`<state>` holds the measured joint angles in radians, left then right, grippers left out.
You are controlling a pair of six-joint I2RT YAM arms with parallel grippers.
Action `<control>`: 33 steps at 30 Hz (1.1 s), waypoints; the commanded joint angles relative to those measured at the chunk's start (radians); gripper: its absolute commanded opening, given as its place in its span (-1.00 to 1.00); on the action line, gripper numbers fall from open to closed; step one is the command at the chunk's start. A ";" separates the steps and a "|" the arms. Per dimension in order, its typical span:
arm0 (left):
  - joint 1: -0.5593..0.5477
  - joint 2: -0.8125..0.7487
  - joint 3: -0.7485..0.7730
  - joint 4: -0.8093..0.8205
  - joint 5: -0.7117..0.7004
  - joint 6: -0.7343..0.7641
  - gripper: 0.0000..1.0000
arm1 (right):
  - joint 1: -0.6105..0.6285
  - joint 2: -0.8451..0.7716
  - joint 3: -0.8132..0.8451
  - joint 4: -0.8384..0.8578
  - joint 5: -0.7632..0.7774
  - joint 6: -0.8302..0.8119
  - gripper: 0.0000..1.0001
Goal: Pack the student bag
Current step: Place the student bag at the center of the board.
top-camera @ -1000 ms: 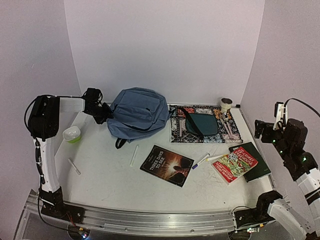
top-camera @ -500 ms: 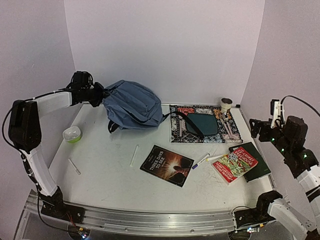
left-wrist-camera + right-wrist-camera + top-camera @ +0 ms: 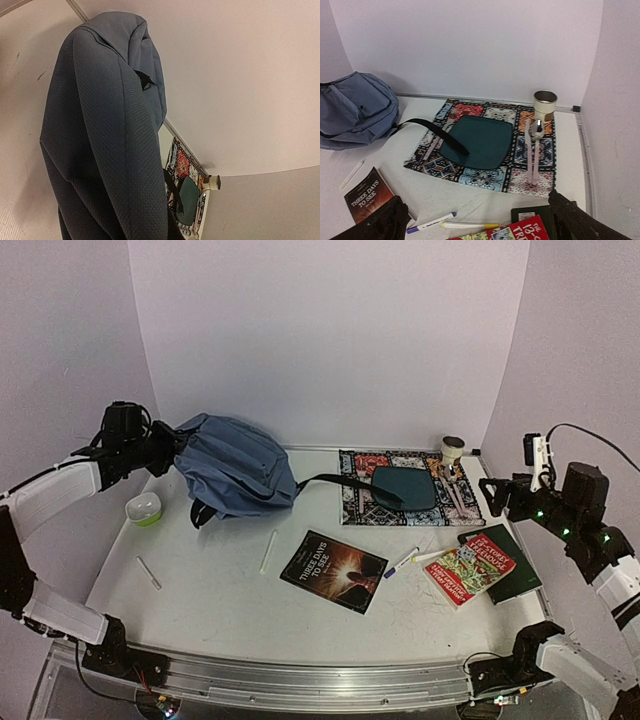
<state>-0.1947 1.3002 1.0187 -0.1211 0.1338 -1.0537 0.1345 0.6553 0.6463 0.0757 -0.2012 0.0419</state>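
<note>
The slate-blue student bag [image 3: 232, 465] hangs tilted at the back left, lifted by its top. It fills the left wrist view [image 3: 100, 140] and shows at the left of the right wrist view [image 3: 355, 107]. My left gripper [image 3: 163, 452] is shut on the bag's top edge; its fingers are hidden in its own view. A black strap [image 3: 330, 480] trails from the bag onto the teal pouch [image 3: 405, 487]. My right gripper [image 3: 497, 495] is open and empty in the air, near the red book [image 3: 470, 568] and in front of the patterned mat [image 3: 485, 175].
A dark book [image 3: 333, 570] lies mid-table and a green book [image 3: 520, 575] lies under the red one. Two pens [image 3: 402, 561] lie between the books, with white sticks [image 3: 268, 551] to the left. A green-white bowl [image 3: 144, 508] sits at the left. A cup [image 3: 453, 448] and pink cutlery [image 3: 532, 150] are on the mat.
My left arm has swung left and up, dragging and lifting the bag leftward; its strap now stretches across to the pouch. My right gripper has moved left toward the mat.
</note>
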 commanded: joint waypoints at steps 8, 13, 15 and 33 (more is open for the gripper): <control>-0.104 -0.256 -0.194 0.008 -0.124 -0.105 -1.00 | 0.014 0.074 0.029 0.155 -0.245 0.137 0.97; -0.220 -0.281 -0.282 -0.012 -0.179 -0.163 -0.89 | 0.039 0.101 0.009 0.211 -0.297 0.220 0.97; -0.267 -0.283 -0.310 -0.012 -0.208 -0.190 -0.83 | 0.061 0.108 -0.003 0.233 -0.299 0.254 0.96; -0.564 -0.145 -0.305 -0.011 -0.301 -0.294 -0.20 | 0.254 0.255 -0.063 0.390 -0.250 0.504 0.97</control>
<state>-0.7159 1.1421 0.6660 -0.1920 -0.1533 -1.3144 0.3392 0.8804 0.5856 0.3764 -0.4654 0.4610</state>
